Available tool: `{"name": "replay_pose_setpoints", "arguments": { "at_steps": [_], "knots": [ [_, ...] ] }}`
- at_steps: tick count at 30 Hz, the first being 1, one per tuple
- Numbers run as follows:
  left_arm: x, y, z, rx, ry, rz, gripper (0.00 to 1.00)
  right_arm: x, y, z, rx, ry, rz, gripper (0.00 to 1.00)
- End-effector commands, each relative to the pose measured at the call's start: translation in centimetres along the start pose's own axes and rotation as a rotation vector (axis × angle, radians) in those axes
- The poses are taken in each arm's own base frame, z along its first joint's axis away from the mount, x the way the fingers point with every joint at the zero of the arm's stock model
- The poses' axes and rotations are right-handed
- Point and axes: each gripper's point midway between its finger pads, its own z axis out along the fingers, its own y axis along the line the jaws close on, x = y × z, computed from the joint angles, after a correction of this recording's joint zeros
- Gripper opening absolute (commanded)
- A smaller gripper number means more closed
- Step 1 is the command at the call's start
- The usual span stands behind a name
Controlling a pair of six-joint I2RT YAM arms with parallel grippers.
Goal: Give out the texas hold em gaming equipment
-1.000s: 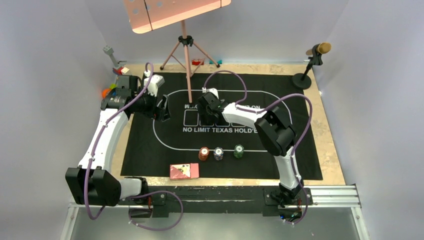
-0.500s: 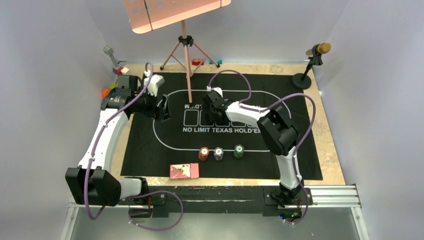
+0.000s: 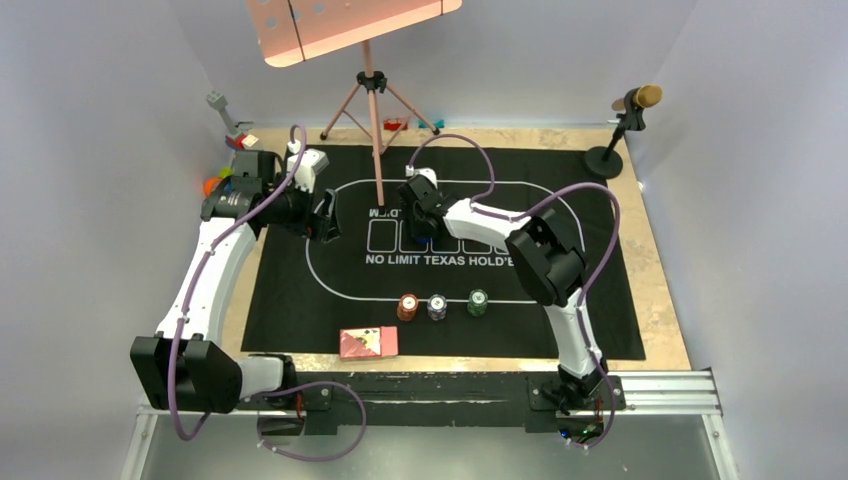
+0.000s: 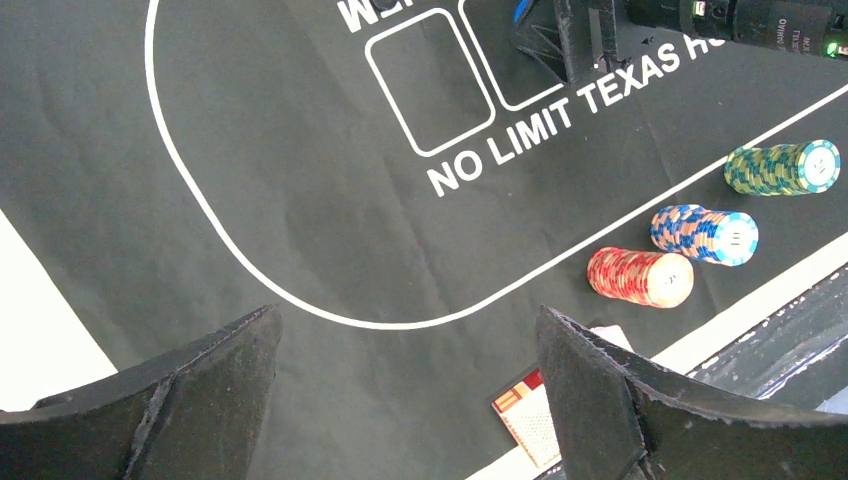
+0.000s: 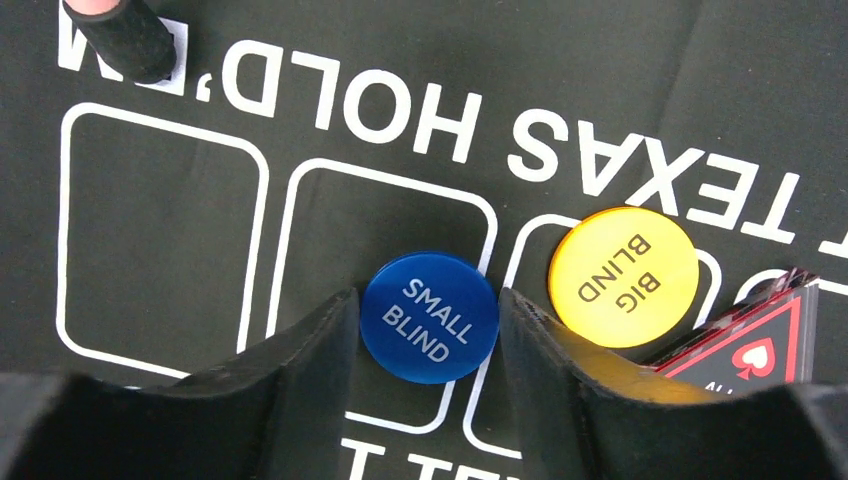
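Observation:
A blue "SMALL BLIND" disc (image 5: 430,317) lies flat on the black mat (image 3: 290,290). My right gripper (image 5: 428,297) is low over it, and both fingers press against its edges. A yellow "BIG BLIND" disc (image 5: 623,276) lies just to its right, beside a red-and-black piece with a spade mark (image 5: 770,335). From above, the right gripper (image 3: 415,228) is at the printed card boxes. Red (image 3: 407,306), grey-blue (image 3: 437,307) and green (image 3: 478,302) chip stacks stand near the front, and the card box (image 3: 368,343) is in front of them. My left gripper (image 3: 325,225) hangs open over the mat's left side, holding nothing.
A music stand (image 3: 372,100) has one foot (image 5: 125,40) on the mat just behind the right gripper. A microphone on a stand (image 3: 630,105) is at the back right. Colourful toy blocks (image 3: 225,160) sit behind the left arm. The left wrist view shows the chip stacks (image 4: 705,234) and the card box (image 4: 530,415).
The right gripper's jaws have narrowed onto the blue disc, and its wrist has shifted slightly over the card boxes. The left arm has not moved.

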Motion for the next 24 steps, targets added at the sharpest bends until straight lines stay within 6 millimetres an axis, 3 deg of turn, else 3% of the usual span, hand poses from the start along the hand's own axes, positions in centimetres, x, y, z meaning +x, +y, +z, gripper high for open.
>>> {"name": "replay_pose_setpoints", "arguments": {
  "at_steps": [1,8,14,19,24],
  "knots": [
    [-1.6,0.0,-1.6,-0.025,-0.056,0.036,1.0,1.6,1.9,0.6,-0.047,0.044,-0.007,0.53],
    [-1.3,0.3,-1.6,-0.043,-0.049,0.039,1.0,3.1,5.6,-0.4,-0.09,0.059,-0.089,0.5],
    [-0.9,0.9,-1.6,-0.078,-0.041,0.035,1.0,4.3,11.9,-1.9,-0.225,0.077,-0.15,0.45],
    [-0.9,2.2,-1.9,-0.126,-0.042,-0.014,1.0,3.9,17.6,-3.1,-0.399,0.072,-0.166,0.43],
    [-0.4,3.8,-2.5,-0.163,-0.043,-0.077,1.0,2.7,21.8,-3.7,-0.543,0.068,-0.137,0.42]
  ]
}}
